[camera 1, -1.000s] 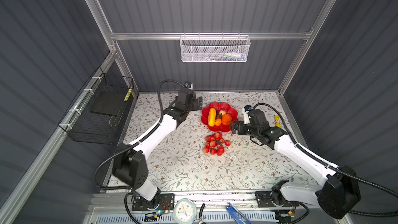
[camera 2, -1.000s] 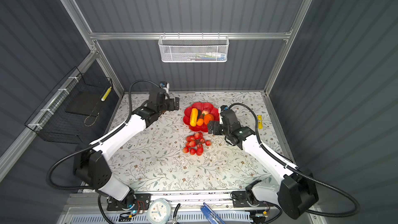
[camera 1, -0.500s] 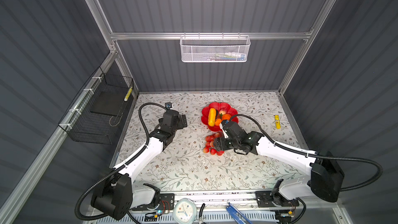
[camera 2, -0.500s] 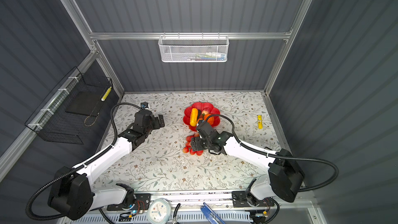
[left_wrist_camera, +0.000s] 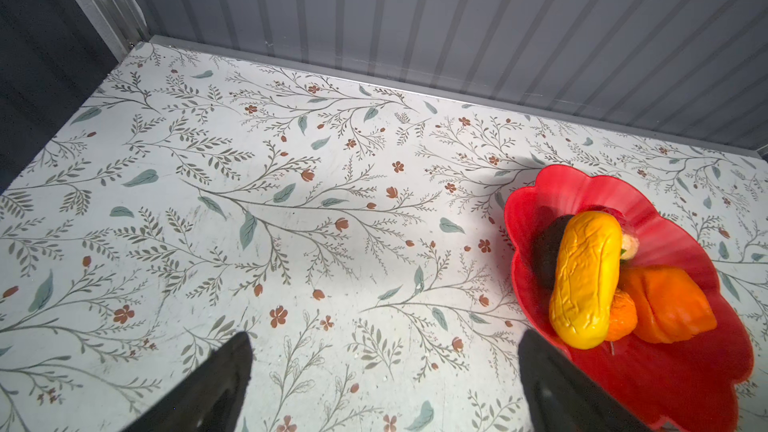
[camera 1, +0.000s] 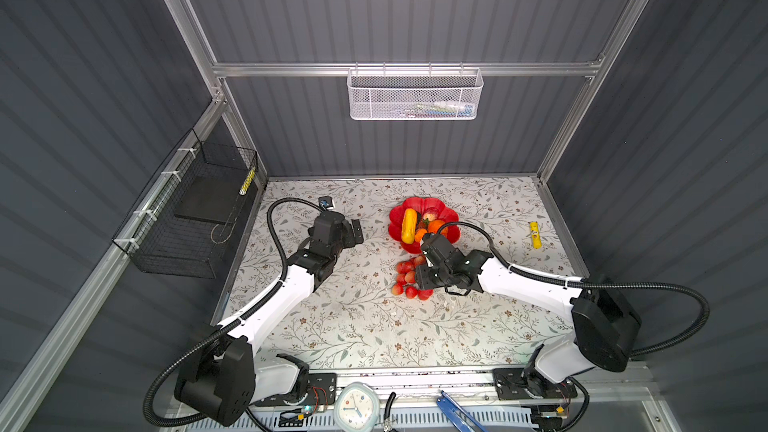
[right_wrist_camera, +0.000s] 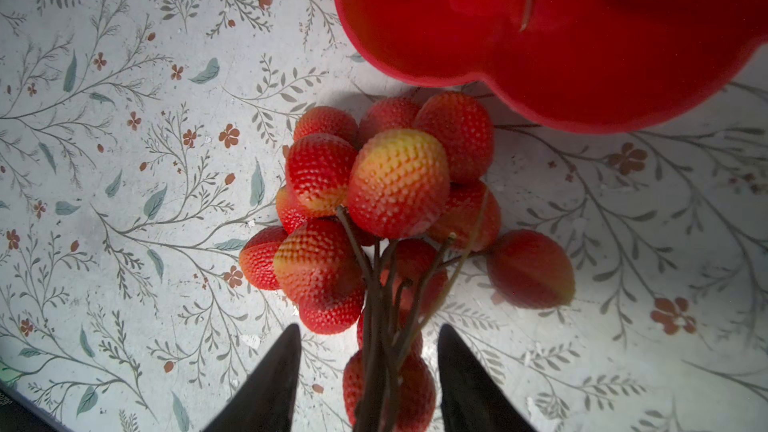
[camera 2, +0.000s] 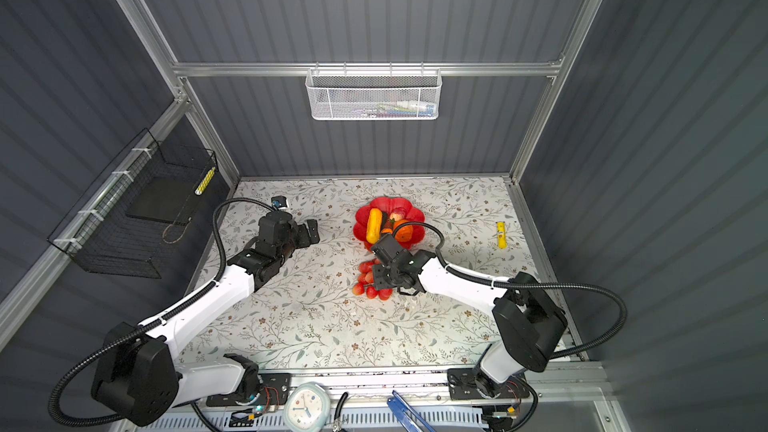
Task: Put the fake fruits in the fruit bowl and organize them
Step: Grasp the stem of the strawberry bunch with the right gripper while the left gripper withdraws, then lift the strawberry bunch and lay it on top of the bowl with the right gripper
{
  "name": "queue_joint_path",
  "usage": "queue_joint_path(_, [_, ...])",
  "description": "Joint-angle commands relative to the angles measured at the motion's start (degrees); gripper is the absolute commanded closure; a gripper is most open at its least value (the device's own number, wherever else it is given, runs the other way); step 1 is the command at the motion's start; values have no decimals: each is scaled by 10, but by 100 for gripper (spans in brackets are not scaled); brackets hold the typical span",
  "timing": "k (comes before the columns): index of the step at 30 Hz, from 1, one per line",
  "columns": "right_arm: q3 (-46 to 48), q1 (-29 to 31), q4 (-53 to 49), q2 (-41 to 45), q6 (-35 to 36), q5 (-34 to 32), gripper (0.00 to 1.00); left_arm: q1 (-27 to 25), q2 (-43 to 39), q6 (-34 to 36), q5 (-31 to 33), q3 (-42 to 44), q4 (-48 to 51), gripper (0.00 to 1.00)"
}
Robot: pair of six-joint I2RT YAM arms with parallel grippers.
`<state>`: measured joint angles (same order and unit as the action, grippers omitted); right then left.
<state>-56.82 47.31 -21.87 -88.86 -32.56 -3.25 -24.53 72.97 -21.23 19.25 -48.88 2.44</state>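
Fruit bowl [camera 1: 424, 202] sitting near middle of table's [camera 1: 353, 326] far edge, holding 5 fake fruits [camera 1: 436, 227]. Left gripper [left_wrist_camera: 384, 342] hovering between bowl and table's left edge, jaws gaping wide, gripping nothing. Right gripper [right_wrist_camera: 365, 334] straddling stems of red lychee bunch [right_wrist_camera: 399, 184], jaws standing apart, gaps showing beside stems. Bunch lying on table, just beside bowl's near rim. Yellow elongated fruit [left_wrist_camera: 586, 280] leaning against small orange [left_wrist_camera: 622, 317].
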Motion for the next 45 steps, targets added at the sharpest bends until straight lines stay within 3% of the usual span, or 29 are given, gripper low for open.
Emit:
queue_joint_path(1, [-9,2,12,-10,-4,-8,51,5,0,-3,-9,-6,-5,0])
queue_joint_path(10, [-3,2,22,-14,5,-32,68,6,2,-8,-12,-5,-1,0])
queue_joint_path(16, [1,3,20,-5,6,-29,84,7,1,-10,-19,-4,2,0])
queue_joint_path(24, [45,5,39,123,-12,-53,100,7,-10,-15,-37,8,-15,0])
queue_joint_path(31, [30,-9,-14,234,-8,-81,100,7,-22,-8,-44,13,-16,0])
queue_joint_path(36, [5,-79,15,243,27,-64,100,8,-31,-1,-50,10,-16,0])
queue_joint_path(45, [-89,-204,131,119,89,-6,100,8,-42,12,-83,0,-13,0])
